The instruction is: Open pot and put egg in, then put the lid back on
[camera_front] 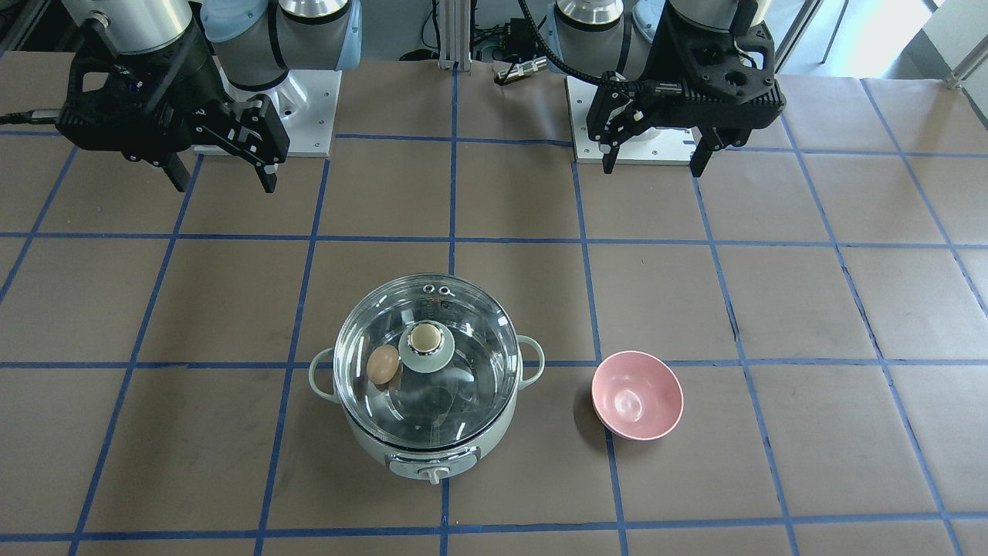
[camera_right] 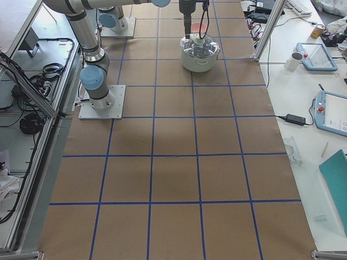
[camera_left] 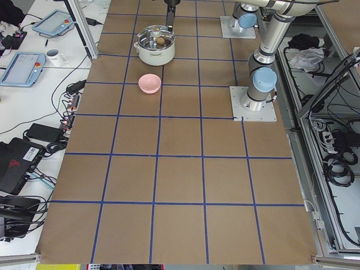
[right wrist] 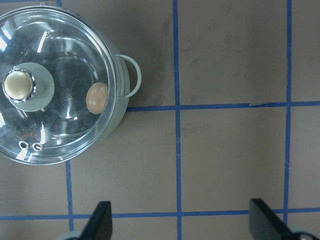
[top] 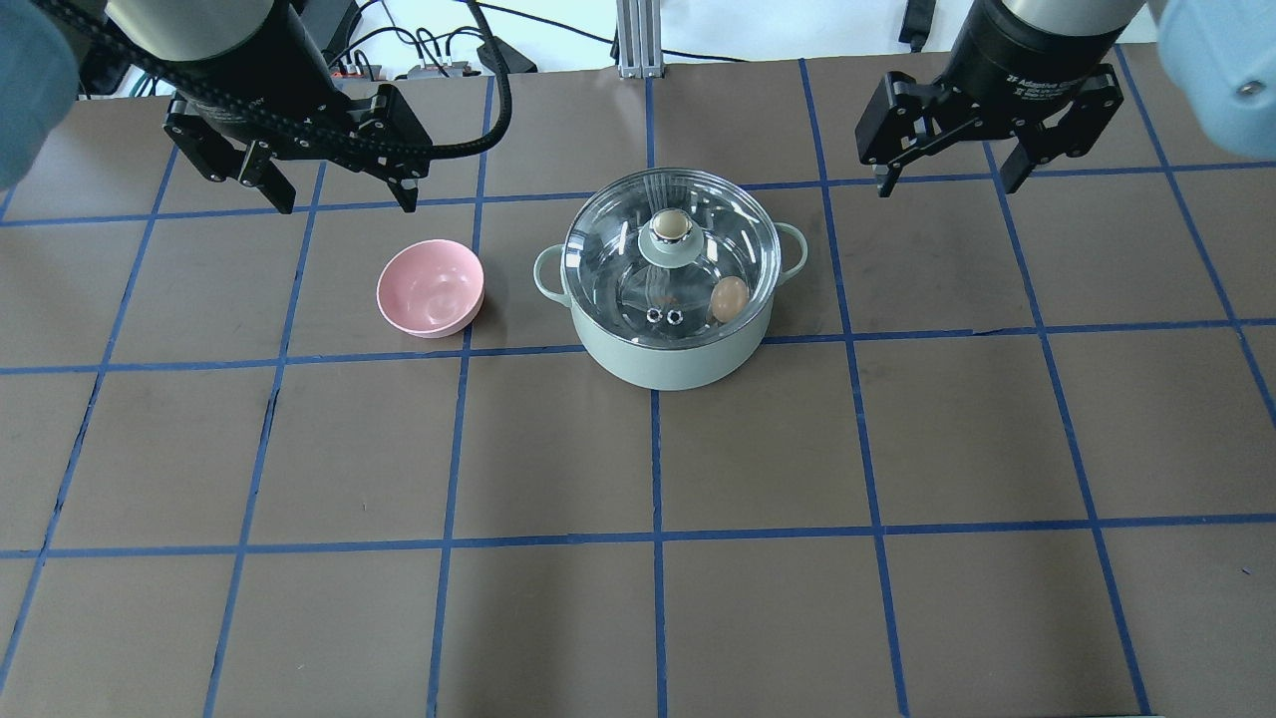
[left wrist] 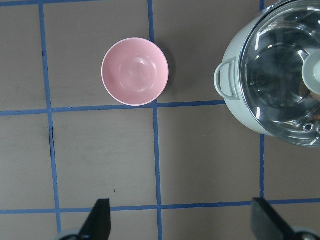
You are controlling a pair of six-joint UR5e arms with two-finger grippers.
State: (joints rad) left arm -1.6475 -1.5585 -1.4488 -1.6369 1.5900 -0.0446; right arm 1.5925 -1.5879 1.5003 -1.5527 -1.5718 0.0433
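The pale green pot (camera_front: 417, 452) stands mid-table with the clear glass lid (camera_front: 463, 332) seated on it, its beige knob (camera_front: 424, 337) at the centre. The light-brown egg (camera_front: 383, 364) shows through the glass, inside the pot on the side of my right arm; it also shows in the overhead view (top: 729, 298) and the right wrist view (right wrist: 96, 97). My left gripper (top: 346, 204) is open and empty, raised behind the pink bowl. My right gripper (top: 945, 187) is open and empty, raised behind and to the right of the pot (top: 668, 364).
An empty pink bowl (top: 430, 288) sits on the table to the left of the pot, a small gap from its handle; it also shows in the left wrist view (left wrist: 135, 71). Brown paper with blue tape lines covers the table.
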